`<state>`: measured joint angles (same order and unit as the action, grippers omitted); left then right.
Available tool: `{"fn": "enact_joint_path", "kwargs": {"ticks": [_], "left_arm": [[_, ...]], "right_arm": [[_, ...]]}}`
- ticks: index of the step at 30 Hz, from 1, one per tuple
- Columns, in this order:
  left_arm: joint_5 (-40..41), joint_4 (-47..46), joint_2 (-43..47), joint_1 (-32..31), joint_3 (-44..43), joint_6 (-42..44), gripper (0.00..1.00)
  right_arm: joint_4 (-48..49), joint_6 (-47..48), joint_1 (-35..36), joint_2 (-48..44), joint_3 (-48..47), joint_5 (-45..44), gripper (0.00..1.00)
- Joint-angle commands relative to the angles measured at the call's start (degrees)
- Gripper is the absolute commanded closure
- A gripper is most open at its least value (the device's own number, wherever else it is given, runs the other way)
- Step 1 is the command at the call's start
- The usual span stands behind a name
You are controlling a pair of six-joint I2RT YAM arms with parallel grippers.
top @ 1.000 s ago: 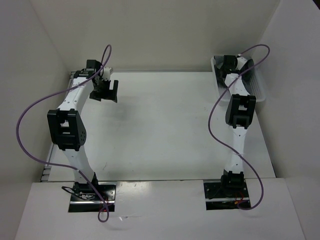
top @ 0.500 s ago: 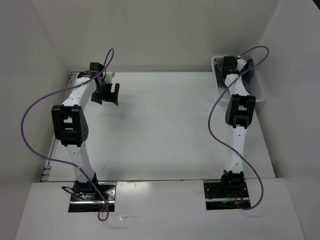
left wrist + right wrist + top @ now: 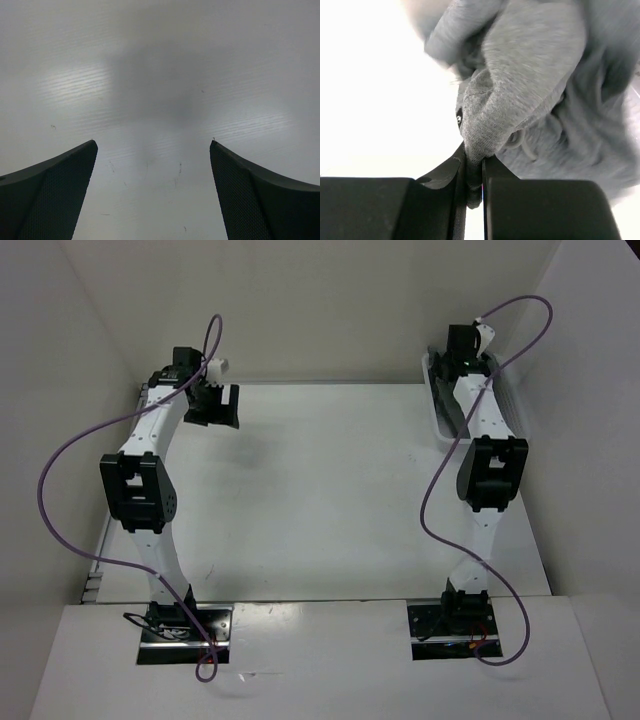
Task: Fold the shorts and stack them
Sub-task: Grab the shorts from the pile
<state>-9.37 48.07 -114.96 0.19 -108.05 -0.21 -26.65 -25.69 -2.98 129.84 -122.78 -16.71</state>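
Observation:
In the right wrist view my right gripper [image 3: 474, 159] is shut on a bunched fold of the grey shorts [image 3: 535, 80]. The cloth is pinched between the two black fingers, and the rest of the fabric hangs crumpled beyond them. From the top view the right arm reaches over the white mesh basket [image 3: 434, 400] at the far right, its fingers hidden under the wrist. My left gripper [image 3: 222, 405] hovers over the far left of the table [image 3: 320, 490]. Its fingers [image 3: 60, 190] are spread wide with only bare table between them, and the gripper [image 3: 153, 145] is open.
White walls close in the table at the back and on both sides. The basket stands against the right wall at the far corner. Purple cables loop off both arms.
My right gripper has closed on the shorts, and the arm has stretched further back and upward over the basket. The left gripper has shifted slightly toward the back and stays open.

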Motion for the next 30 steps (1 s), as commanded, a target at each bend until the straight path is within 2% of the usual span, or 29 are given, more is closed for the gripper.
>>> {"fn": "enact_joint_path", "kwargs": {"ticks": [1,4,9,11,13,18,21,22,25,28,29,30], "left_arm": [[-3.1,-4.4,0.7,-0.2,-2.3,0.2,0.0],[-5.0,-4.4,0.1,-0.8,-5.1,0.2,0.0],[-7.2,-5.0,-0.5,-1.9,-9.9,0.2,0.0],[-7.9,-5.0,-0.5,-2.5,-10.8,0.2,0.0],[-8.5,-5.5,-0.5,-2.5,-11.5,0.2,0.0],[-7.9,-6.1,0.0,-4.2,-12.6,0.2,0.0],[-7.9,-6.1,1.3,-4.9,-12.6,0.2,0.0],[-7.9,-6.1,1.3,-4.9,-12.6,0.2,0.0],[-7.9,-6.6,2.4,-4.9,-12.6,0.2,0.0],[-7.3,-6.6,4.1,-4.9,-12.6,0.2,0.0],[-6.8,-6.6,4.7,-4.9,-12.6,0.2,0.0],[-6.8,-6.6,5.4,-4.9,-11.8,0.2,0.0]], "right_arm": [[4.3,-0.9,3.5,-10.4,4.1,-3.8,1.0],[5.6,-0.1,4.9,-13.7,6.8,-9.7,1.0],[5.0,-1.3,5.4,-20.3,8.9,-13.0,1.0],[5.0,-1.3,5.4,-24.1,9.4,-12.5,1.0],[6.6,-0.1,5.4,-26.8,9.9,-8.4,1.0],[9.9,1.9,5.4,-32.3,7.2,-9.1,1.0],[12.5,6.9,6.0,-35.7,5.1,-0.6,1.0],[12.5,9.6,6.0,-36.2,2.8,6.3,1.0],[12.4,10.8,6.7,-36.9,-2.6,14.1,1.0],[11.8,11.5,6.7,-36.9,-7.9,28.6,1.0],[11.3,11.5,6.7,-36.9,-9.0,38.3,1.0],[11.3,10.1,6.7,-36.4,-9.7,42.8,1.0]]}}
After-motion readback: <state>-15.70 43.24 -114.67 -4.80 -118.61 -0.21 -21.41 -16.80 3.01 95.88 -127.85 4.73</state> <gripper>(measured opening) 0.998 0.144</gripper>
